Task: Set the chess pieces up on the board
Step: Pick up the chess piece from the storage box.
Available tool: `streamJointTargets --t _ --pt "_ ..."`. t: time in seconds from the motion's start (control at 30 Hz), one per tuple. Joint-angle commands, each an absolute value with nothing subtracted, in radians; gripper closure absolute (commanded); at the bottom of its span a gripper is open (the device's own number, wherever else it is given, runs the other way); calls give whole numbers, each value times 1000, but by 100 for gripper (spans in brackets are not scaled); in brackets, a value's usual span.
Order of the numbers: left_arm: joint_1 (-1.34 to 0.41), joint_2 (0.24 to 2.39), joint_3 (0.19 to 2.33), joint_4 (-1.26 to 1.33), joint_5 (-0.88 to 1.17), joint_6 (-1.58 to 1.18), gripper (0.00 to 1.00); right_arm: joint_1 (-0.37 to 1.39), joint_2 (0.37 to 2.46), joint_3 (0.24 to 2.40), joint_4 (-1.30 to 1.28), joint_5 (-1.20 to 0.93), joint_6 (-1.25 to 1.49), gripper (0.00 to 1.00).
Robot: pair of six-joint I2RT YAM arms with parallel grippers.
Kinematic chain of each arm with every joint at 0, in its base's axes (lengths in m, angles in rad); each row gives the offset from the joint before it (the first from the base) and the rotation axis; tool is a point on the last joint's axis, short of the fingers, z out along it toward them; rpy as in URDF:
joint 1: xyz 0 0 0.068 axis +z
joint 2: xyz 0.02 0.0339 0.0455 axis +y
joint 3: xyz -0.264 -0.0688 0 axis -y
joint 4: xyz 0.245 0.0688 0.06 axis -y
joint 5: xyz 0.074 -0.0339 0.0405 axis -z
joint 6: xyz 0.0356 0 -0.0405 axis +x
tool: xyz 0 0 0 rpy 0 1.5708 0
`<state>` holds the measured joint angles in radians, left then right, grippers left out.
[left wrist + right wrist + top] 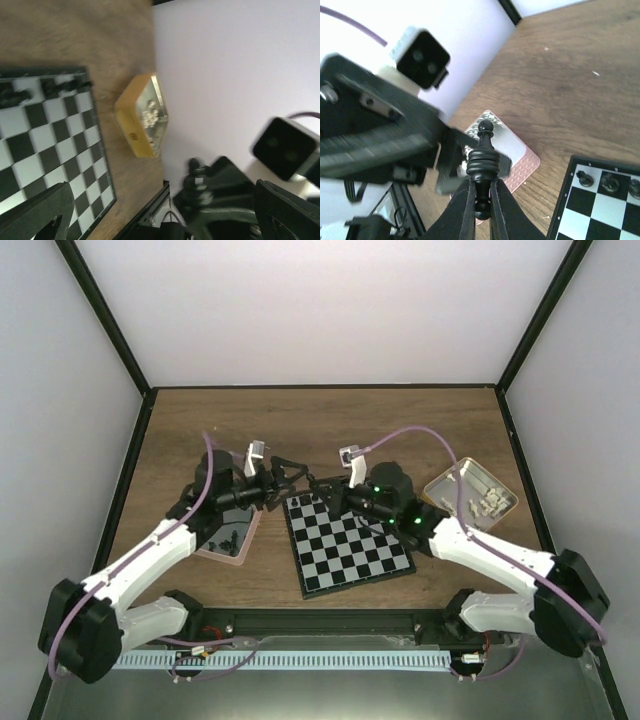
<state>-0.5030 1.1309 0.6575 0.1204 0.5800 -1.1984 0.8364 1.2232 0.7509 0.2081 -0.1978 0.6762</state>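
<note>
The right gripper (480, 192) pinched a black turned chess piece (482, 162) low, just beyond the black-and-grey checked board (360, 552). The left gripper (288, 480) gaped wide, apparently empty. So low a grip risked the piece tipping when set down.

Top external sat high at the near side, looking down over the whole table (320, 425). Left wrist view was close and rolled sideways, facing across the board (45, 145) to the tan tin (137, 117). Right wrist view was close, facing the pink-rimmed tray (522, 167). All three shared the board; top also caught tin and tray.
</note>
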Motion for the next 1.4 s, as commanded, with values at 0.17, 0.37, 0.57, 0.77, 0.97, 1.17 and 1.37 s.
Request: streamJointTargets --t 0.17,0.37,0.57,0.77,0.97,1.17,1.37 --pt "-455 996 816 136 914 -889 0 791 1040 738 217 -476 353 99" --pt "-450 997 871 10 980 -837 5 791 986 748 228 -516 326 99" --pt "-448 1024 899 11 1027 -884 37 792 956 760 217 -520 294 99" --pt "-449 1041 869 100 1078 -968 49 791 978 792 180 -523 249 99" --pt "-449 1054 839 120 1091 -985 58 792 999 813 170 -547 229 99" --pt "-449 1056 823 138 1091 -978 67 792 1005 819 148 -540 218 99" --pt "-448 1054 815 147 1074 -958 73 792 1008 817 143 -539 217 99"
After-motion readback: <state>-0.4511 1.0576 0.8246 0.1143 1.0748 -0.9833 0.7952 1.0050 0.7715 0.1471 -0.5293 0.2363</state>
